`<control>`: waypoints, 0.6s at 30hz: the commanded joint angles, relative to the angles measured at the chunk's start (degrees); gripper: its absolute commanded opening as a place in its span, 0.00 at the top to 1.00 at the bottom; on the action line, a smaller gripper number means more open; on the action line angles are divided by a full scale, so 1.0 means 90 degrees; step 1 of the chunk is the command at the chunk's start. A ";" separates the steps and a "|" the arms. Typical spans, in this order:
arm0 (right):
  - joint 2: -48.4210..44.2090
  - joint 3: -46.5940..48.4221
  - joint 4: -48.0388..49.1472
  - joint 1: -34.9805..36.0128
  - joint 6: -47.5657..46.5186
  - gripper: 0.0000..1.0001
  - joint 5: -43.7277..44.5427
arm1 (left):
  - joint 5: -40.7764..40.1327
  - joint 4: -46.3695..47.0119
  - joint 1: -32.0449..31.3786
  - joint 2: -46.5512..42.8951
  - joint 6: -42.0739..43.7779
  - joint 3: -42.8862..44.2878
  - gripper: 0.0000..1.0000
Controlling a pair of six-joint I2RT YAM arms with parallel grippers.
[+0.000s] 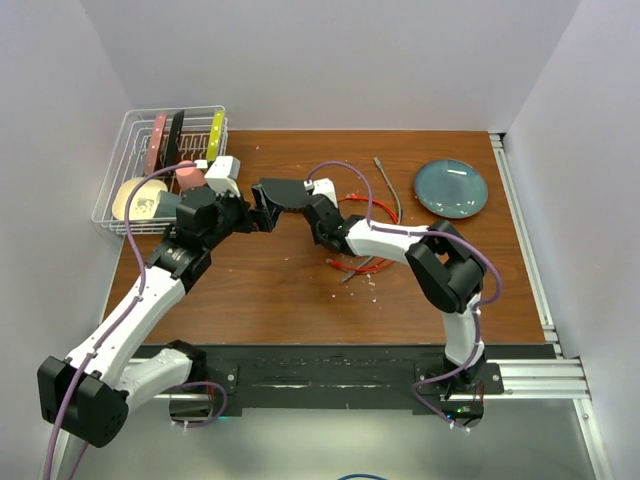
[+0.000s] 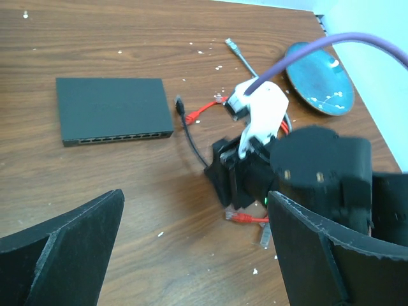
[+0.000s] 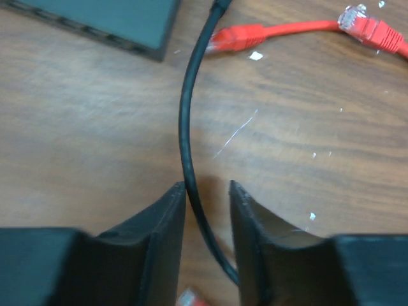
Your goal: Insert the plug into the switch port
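While the right end effector (image 3: 207, 188) stands half-closed astride the black cable (image 3: 185, 115), a gap showing beside it, the left end effector (image 2: 196, 197) hangs wide open and empty. The plug (image 2: 179, 102) lies on the tabletop (image 2: 95, 185) just right of the switch (image 2: 111, 105), apart from the switch port (image 2: 118, 137) in its near edge.

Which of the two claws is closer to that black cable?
Right. The right gripper straddles the black cable, fingers either side; the left gripper hangs wide open, apart from it.

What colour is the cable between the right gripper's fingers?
Black. The right wrist view shows it best: the cable runs between the fingers of the right gripper.
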 commanded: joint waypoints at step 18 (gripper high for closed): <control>-0.2574 -0.1337 0.0727 -0.0274 -0.0384 1.00 -0.1582 | 0.0151 0.0361 0.0000 0.0102 -0.0162 -0.0016 0.00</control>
